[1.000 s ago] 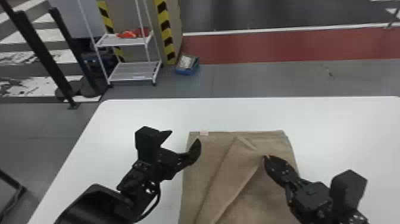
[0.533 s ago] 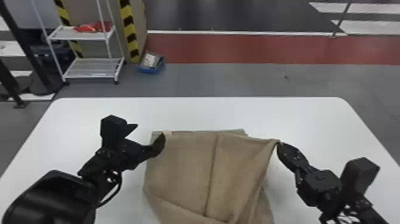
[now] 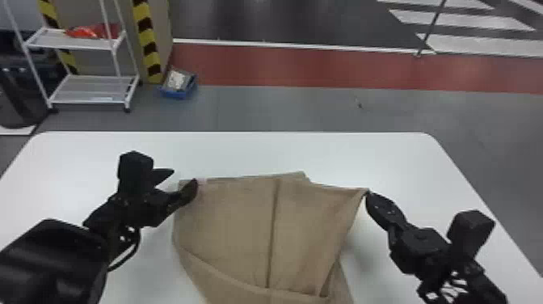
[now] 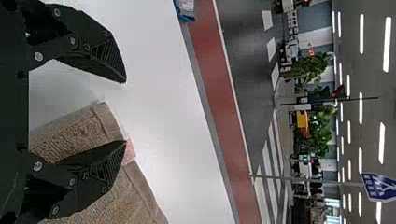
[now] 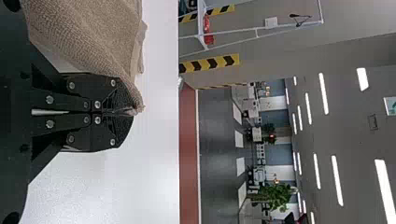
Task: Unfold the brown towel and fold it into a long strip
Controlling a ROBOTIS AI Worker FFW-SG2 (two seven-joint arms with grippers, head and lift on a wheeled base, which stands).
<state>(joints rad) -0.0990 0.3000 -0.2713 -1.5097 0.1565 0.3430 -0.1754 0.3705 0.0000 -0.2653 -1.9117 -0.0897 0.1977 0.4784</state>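
Observation:
The brown towel (image 3: 238, 226) lies on the white table, its right part drawn out to a raised corner. My right gripper (image 3: 368, 195) is shut on that corner; in the right wrist view the gripper (image 5: 133, 112) pinches the towel (image 5: 93, 42) between its tips. At the towel's far left corner is my left gripper (image 3: 184, 180), its fingers parted. The left wrist view shows this gripper (image 4: 125, 112) open, with one finger over the towel (image 4: 79, 128) beside a small pink tag (image 4: 129, 153) and the other out over the table.
The white table (image 3: 323, 153) extends beyond the towel to its rounded far edge. Past it on the floor stand a white shelf rack (image 3: 89, 89) and a blue box (image 3: 177, 85), both at the back left.
My right gripper has carried the pinched corner to the right, opening the fold across the towel. The head view has swung rightward. My left gripper remains open by the far left corner.

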